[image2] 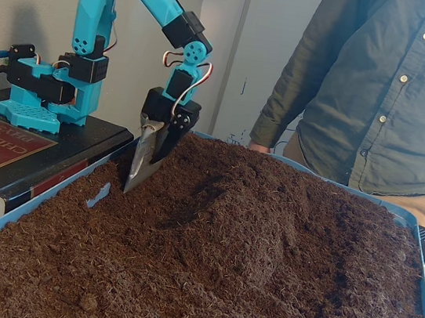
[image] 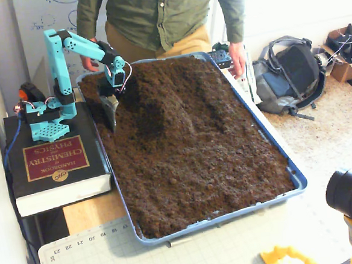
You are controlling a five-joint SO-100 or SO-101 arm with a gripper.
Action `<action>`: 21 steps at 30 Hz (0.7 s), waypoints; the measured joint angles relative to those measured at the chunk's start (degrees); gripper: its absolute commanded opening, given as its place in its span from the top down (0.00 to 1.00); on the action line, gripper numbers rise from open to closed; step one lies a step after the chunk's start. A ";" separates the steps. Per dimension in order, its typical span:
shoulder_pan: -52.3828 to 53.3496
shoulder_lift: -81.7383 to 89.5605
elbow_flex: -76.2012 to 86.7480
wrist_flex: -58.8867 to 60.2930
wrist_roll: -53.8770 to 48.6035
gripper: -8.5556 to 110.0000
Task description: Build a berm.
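Note:
The berm (image: 168, 105) is a low ridge of loose dark soil in the far half of the blue tray (image: 272, 148), with a shadowed hollow along its left side. From the low fixed view the berm (image2: 250, 200) rises in the middle of the soil. My gripper (image: 111, 121) points down at the tray's far left, left of the ridge. One jaw carries a grey metal blade. The gripper (image2: 131, 187) looks shut, with its tip touching the soil beside the tray's left rim (image2: 49, 195). Nothing is held between the jaws.
The arm's base stands on a thick black book (image: 51, 165) left of the tray. A person (image: 156, 15) stands behind the tray, one hand (image: 239, 54) at its far right corner. A backpack (image: 288, 76) lies at right, a cutting mat (image: 112, 251) and a camera (image: 349, 195) in front.

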 measured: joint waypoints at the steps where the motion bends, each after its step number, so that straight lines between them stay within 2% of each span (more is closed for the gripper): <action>1: 0.00 -0.79 -0.79 0.00 0.00 0.92; 21: 1.23 -17.84 -26.81 0.35 0.00 0.92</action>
